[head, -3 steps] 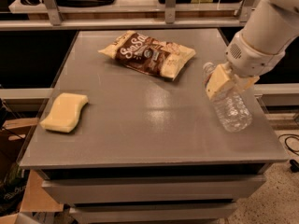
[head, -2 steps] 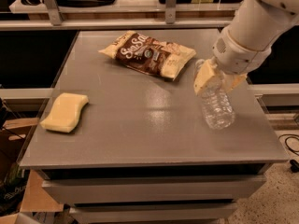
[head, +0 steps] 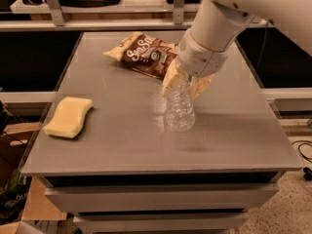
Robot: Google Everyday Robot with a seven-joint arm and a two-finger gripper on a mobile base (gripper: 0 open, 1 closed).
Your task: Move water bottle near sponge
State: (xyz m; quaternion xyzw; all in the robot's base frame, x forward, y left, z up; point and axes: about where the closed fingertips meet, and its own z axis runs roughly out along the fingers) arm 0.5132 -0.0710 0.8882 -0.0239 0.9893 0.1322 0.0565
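Note:
The water bottle (head: 179, 111) is clear ribbed plastic and hangs bottom-down over the middle of the grey table (head: 122, 140); its cap end is hidden. My gripper (head: 185, 84), with pale yellow fingers, is shut on the bottle's upper part and holds it above the tabletop. The pale yellow sponge (head: 68, 117) lies flat near the table's left edge, well to the left of the bottle.
A brown-and-cream chip bag (head: 146, 55) lies at the back centre of the table, just behind my gripper. My white arm (head: 219, 23) reaches in from the upper right. Shelving runs behind the table. Cardboard lies on the floor at the lower left.
My gripper has carried the water bottle leftward from the table's right side to about the middle, closer to the sponge. The sponge and chip bag have not moved.

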